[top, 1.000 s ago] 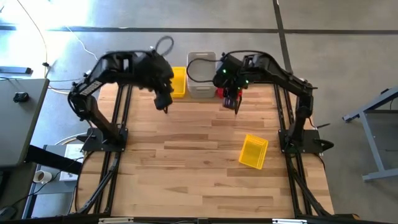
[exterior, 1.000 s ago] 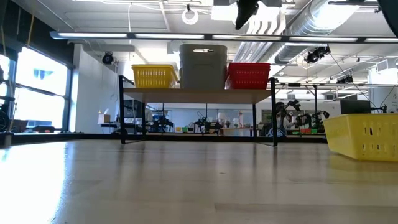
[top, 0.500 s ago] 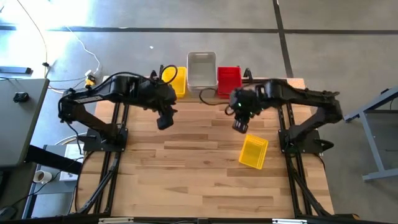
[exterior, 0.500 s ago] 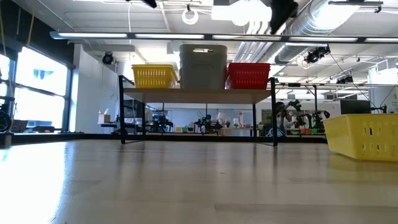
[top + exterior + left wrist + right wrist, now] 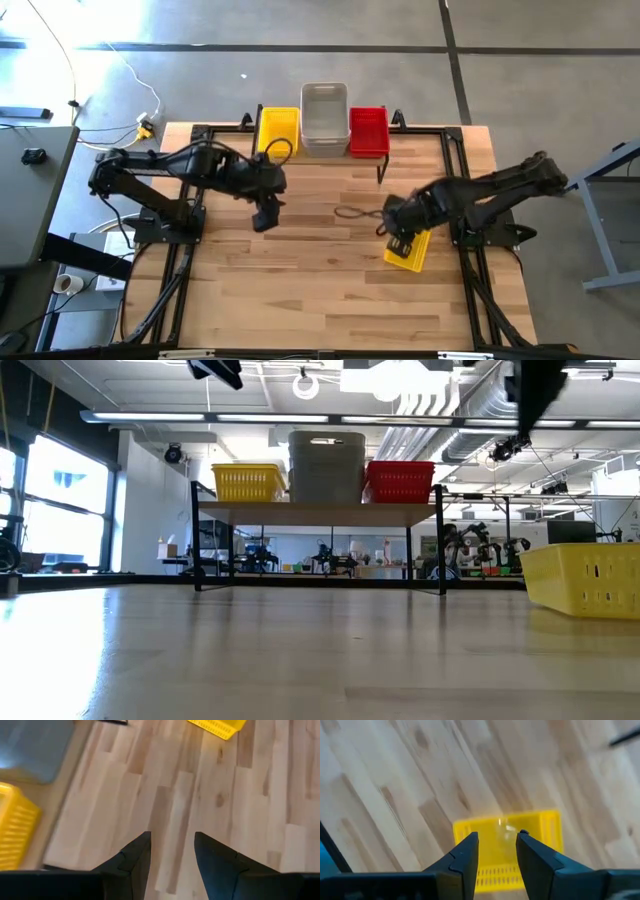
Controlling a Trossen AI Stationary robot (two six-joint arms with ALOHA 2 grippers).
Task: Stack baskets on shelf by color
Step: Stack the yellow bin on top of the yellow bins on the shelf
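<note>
One yellow basket (image 5: 408, 247) remains loose on the worktop (image 5: 320, 290). My right hand (image 5: 398, 238) has swung from the shelf (image 5: 318, 510) to just above it, fingers parted and empty; left hand (image 5: 264, 216) waits apart, also released.

— How's the light on your end?

— Bright and even from overhead. I see strong glare on the grey floor at the top left of the high view, and ceiling strip lights burn white in the low view.

— Any blur?

— Yes. The loose yellow mesh basket (image 5: 507, 847) smears under my right claw (image 5: 497, 851), and the pale wooden tabletop (image 5: 200, 795) looks soft in both wrist views.
</note>
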